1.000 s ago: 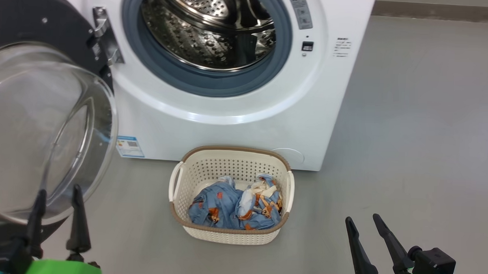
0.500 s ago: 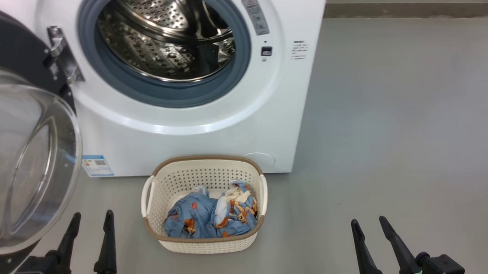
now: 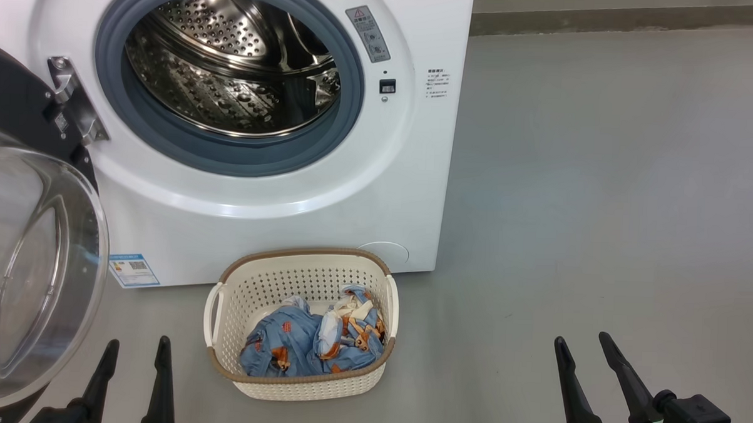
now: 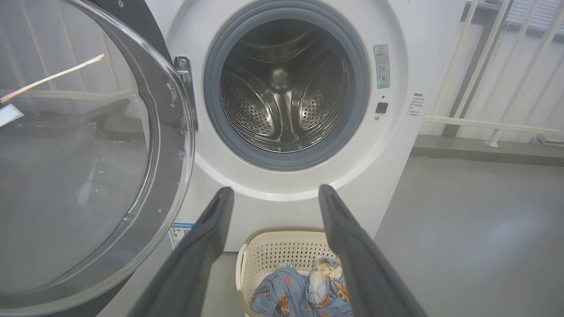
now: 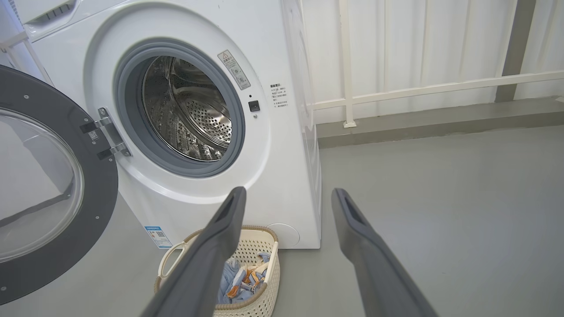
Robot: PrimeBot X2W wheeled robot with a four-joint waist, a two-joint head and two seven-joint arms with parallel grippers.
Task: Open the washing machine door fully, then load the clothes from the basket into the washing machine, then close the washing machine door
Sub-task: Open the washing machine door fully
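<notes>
Both arms are low and back from the work. Your left gripper [image 3: 139, 341] is spread wide with nothing in it, and your right gripper [image 3: 581, 337] is also spread and empty, out over the bare floor [image 3: 603, 182]. The washing machine door [image 3: 24, 255] is swung out on your left, the drum [image 3: 231, 75] gapes, and the basket [image 3: 306, 254] sits on the floor just before the washing machine [image 3: 276, 220], below the opening. The clothes [image 3: 312, 347] are bunched in the near half of the basket.

Here's where it could bite you. The door's glass bowl hangs just beside your left gripper, so if you lift that arm carelessly you may clip the rim and swing the door back across the opening. The basket looks light. Dig in too deep and a finger may catch its perforated wall, so the whole thing comes up or skids. The garments look tangled, so pulling one may drag the other over the rim and onto the floor. On the way in, a trailing sleeve could drape over the grey gasket [image 3: 228, 159]. Left there, it would likely jam the door when you close it.

Now the count: one washing machine, one door on one metal hinge [image 3: 73, 107], one drum and one basket with two side handles. There are two bundles of blue cloth, though you can't tell how many garments they hold. There are two grippers with two fingers each, and one blue label [image 3: 133, 269] low on the front.
</notes>
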